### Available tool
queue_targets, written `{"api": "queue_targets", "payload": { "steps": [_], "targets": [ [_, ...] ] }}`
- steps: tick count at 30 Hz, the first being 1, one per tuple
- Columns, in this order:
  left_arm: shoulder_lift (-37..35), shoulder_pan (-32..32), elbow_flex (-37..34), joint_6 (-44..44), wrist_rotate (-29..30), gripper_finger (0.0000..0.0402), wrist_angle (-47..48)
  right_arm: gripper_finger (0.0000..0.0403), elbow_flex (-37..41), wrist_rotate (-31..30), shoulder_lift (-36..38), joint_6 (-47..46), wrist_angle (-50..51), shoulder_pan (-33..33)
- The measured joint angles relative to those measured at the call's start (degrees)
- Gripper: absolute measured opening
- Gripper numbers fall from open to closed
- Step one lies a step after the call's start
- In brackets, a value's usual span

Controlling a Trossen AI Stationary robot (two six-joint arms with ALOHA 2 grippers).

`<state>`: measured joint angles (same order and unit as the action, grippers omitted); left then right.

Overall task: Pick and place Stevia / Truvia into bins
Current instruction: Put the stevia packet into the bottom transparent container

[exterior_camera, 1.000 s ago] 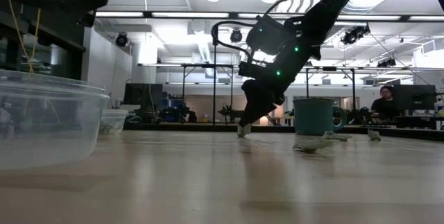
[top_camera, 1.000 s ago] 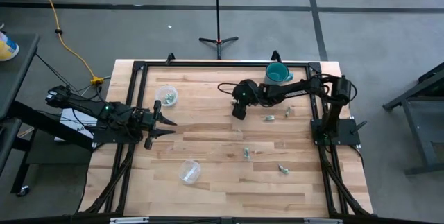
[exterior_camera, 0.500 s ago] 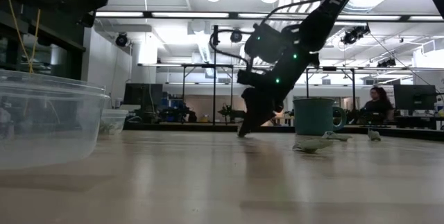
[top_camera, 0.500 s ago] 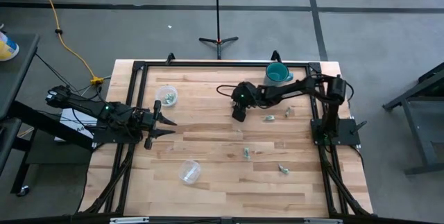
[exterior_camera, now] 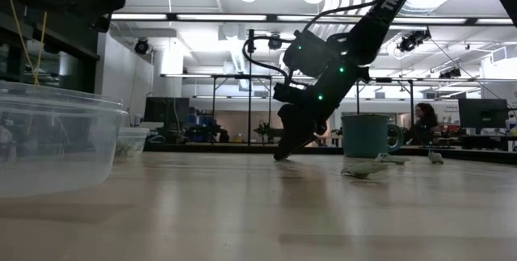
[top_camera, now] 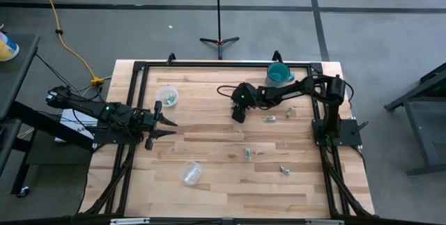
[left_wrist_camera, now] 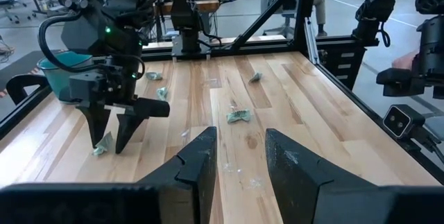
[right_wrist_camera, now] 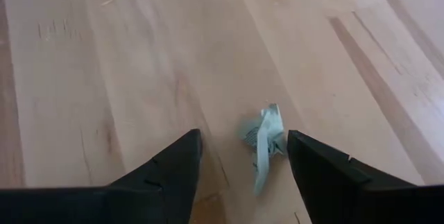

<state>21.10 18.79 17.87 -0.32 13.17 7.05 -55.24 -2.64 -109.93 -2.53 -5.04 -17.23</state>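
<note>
Crumpled pale green-and-white paper sachet (right_wrist_camera: 264,143) lies on wooden table (top_camera: 209,141), between tips of my right gripper (right_wrist_camera: 243,156), fingers apart, straddling it, not yet closed. I judge grasp step in hand: next, close on sachet, lift, carry to nearer round clear plastic cup (top_camera: 167,96) at table's far left. Left gripper (top_camera: 166,128) waits at left edge, fingers apart. I count four other sachets on table in high view, two clear cups (second (top_camera: 189,172) near front), one teal mug (top_camera: 277,74).
</note>
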Motion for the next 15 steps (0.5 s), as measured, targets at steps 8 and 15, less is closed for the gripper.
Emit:
{"api": "queue_targets", "payload": {
  "steps": [8, 15],
  "targets": [
    [0.00, 0.00, 0.00, 0.00, 0.00, 0.0156, 0.11, 0.0160, 0.00, -0.51, 0.00, -0.01, 0.13, 0.04],
    [0.02, 0.00, 0.00, 0.00, 0.00, 0.0156, 0.50, 0.0116, 0.00, -0.84, -0.02, 0.01, 0.15, 0.02]
  ]
}}
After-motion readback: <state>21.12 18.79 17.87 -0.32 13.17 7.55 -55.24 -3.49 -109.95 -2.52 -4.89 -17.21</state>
